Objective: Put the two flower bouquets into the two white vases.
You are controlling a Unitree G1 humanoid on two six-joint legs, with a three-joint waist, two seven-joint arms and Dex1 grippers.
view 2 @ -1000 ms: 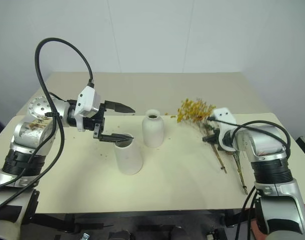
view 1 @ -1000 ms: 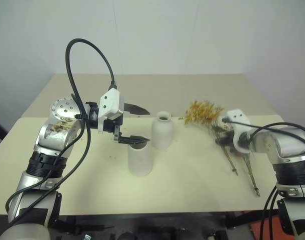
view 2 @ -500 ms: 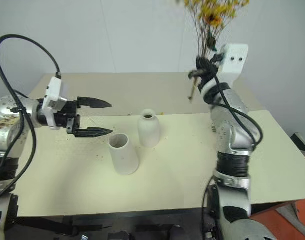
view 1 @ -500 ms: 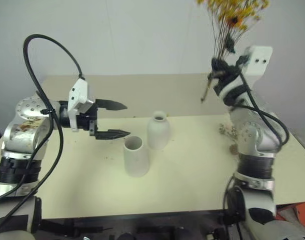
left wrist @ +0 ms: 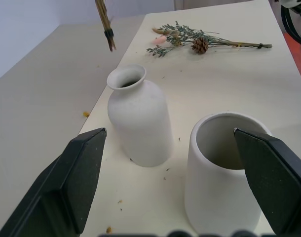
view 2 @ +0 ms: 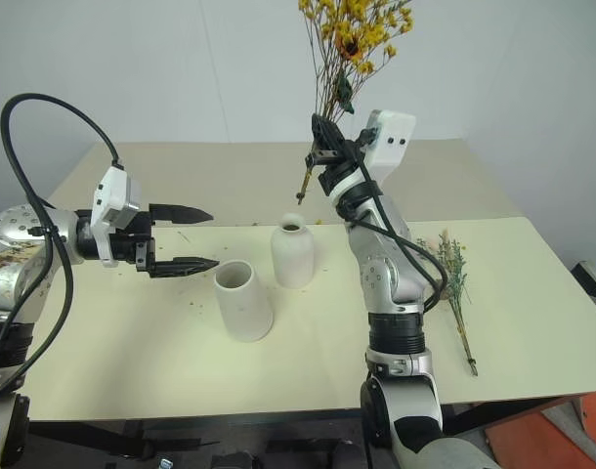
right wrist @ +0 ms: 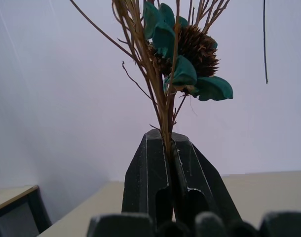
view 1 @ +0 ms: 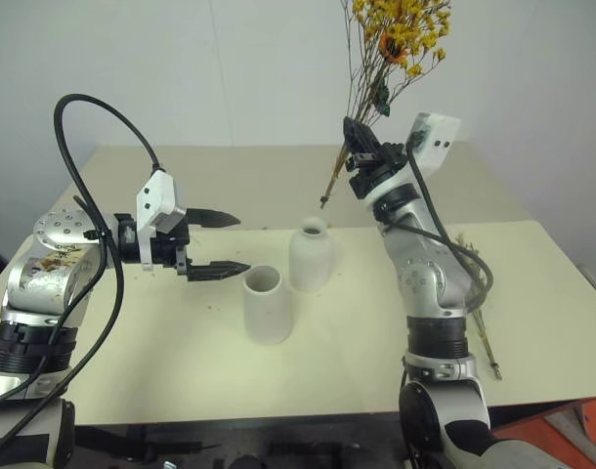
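Pale walls are backing a matte cream surface (view 1: 376, 322) where two white ceramic vases are standing just beside each other near the middle. The right end effector (view 1: 361, 147) is clamping shut on the thin stems of the yellow-orange bouquet (view 1: 396, 34), carrying it nearly upright with the full dried head high and the cut stem ends (view 1: 328, 192) hanging tilted, above and slightly behind the bottle-shaped vase (view 1: 311, 256). That narrow neck is lying just below and a little forward of the stem tips, so the coming move is probably depending on lining the bouquet's long axis up over that small mouth; the right arm is not clearly the nearer one. The tapered cylinder vase (view 1: 266, 305), smooth and broad-mouthed, is sitting nearer the robot, just beside the left end effector (view 1: 220, 243), which is hovering with its two black fingers spread wide and gripping nothing. The grey-green bouquet (left wrist: 205, 43), sparse and brittle-looking with a brown cone and a pink plume, is lying flat on the surface well apart to the right, stems pointing toward the near edge.
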